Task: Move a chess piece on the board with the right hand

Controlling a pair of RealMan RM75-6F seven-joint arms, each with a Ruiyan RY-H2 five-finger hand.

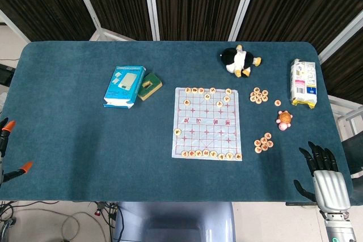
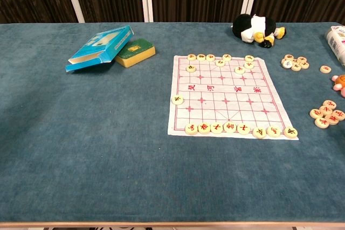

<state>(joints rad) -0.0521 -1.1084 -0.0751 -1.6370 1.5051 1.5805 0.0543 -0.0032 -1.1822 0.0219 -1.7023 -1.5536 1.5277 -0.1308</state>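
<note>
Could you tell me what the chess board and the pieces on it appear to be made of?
The chess board looks like thin, glossy plastic or paper sheet: it lies flat with a slight sheen. The pieces look like pale wood or plastic discs, matte, with painted characters.

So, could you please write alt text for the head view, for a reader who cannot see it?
A Chinese chess board lies mid-table on a blue cloth table, with round pieces along its near and far rows. The robot's right hand, fingers spread and empty, sits at the near right table edge. Loose pieces, a penguin plush and a blue box lie around.
</note>
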